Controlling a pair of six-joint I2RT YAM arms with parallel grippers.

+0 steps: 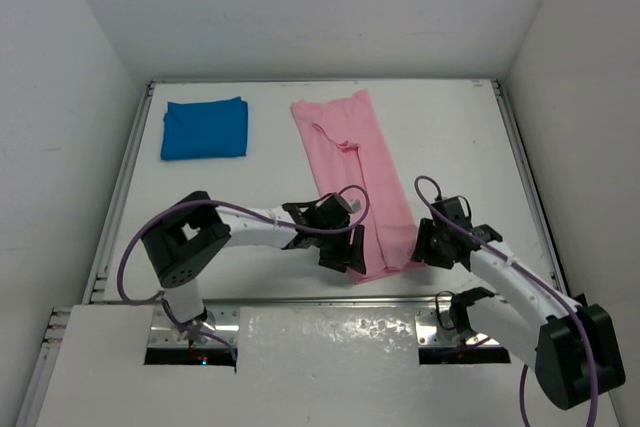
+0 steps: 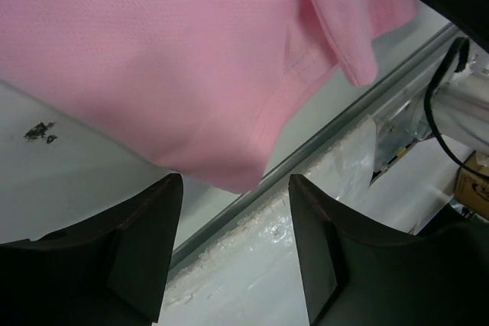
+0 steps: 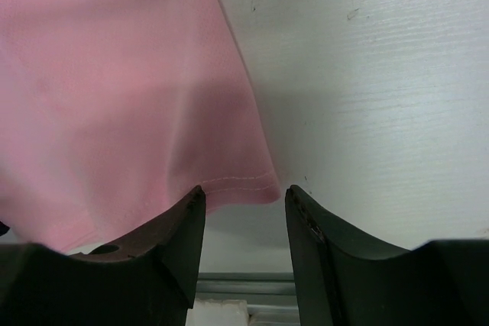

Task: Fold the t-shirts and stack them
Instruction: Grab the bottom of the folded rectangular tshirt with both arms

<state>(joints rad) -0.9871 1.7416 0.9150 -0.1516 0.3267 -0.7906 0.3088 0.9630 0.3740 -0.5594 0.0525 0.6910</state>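
pink t-shirt [image 3: 114,74] corner, before right end effector [image 3: 244,198]

Wrist views crop the pink shirt [image 2: 153,59]

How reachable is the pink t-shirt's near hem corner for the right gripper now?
Probably yes. The right gripper stands open right at the hem corner of the pink t-shirt, which lies flat on the table with nothing in between.

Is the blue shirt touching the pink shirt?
Apart. The top view shows the blue shirt and the pink shirt lying separately, with bare white table between them.
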